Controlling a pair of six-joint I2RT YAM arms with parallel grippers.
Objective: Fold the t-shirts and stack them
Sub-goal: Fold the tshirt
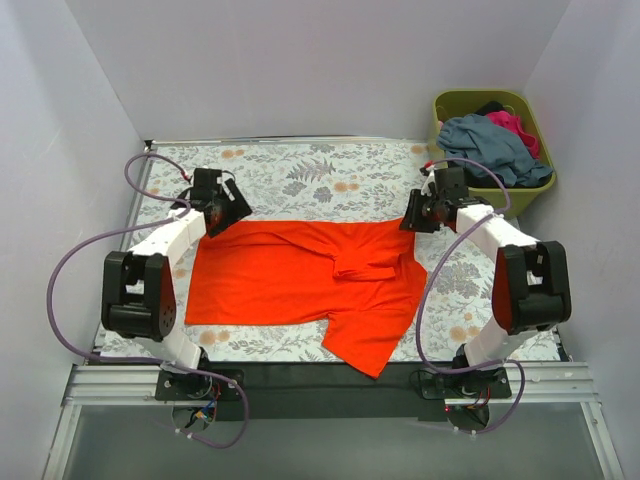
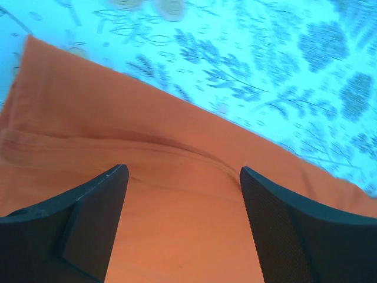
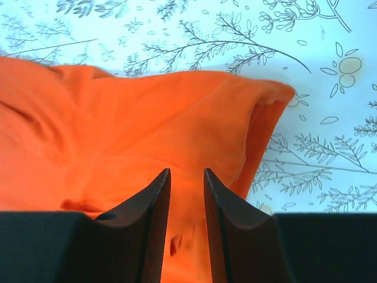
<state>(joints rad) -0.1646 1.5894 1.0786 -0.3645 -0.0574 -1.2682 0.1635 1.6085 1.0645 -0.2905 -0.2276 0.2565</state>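
Notably, the olive-green basket (image 1: pixel 447 101) stands at the far right corner, just beside the worktop (image 1: pixel 330 175), and holds a loose heap of clothing: a slate grey-blue t-shirt (image 1: pixel 492 146) on top, a magenta-pink t-shirt (image 1: pixel 518 127) behind it and a dark t-shirt (image 1: pixel 492 106) against the back rim. The orange-red t-shirt (image 1: pixel 290 275) lies spread across the middle of the worktop, with one sleeve pointing toward the near edge (a small bunched fold sits right of its centre). Left arm: elbow raised, forearm reaching forward; the left end effector (image 1: pixel 232 214) hangs over the shirt's far left corner, jaws wide apart with nothing between them. Right arm: mirrored pose; the right end effector (image 1: pixel 413 220) sits over the shirt's far right corner, jaws parted only narrowly, with no cloth visibly pinched between them.
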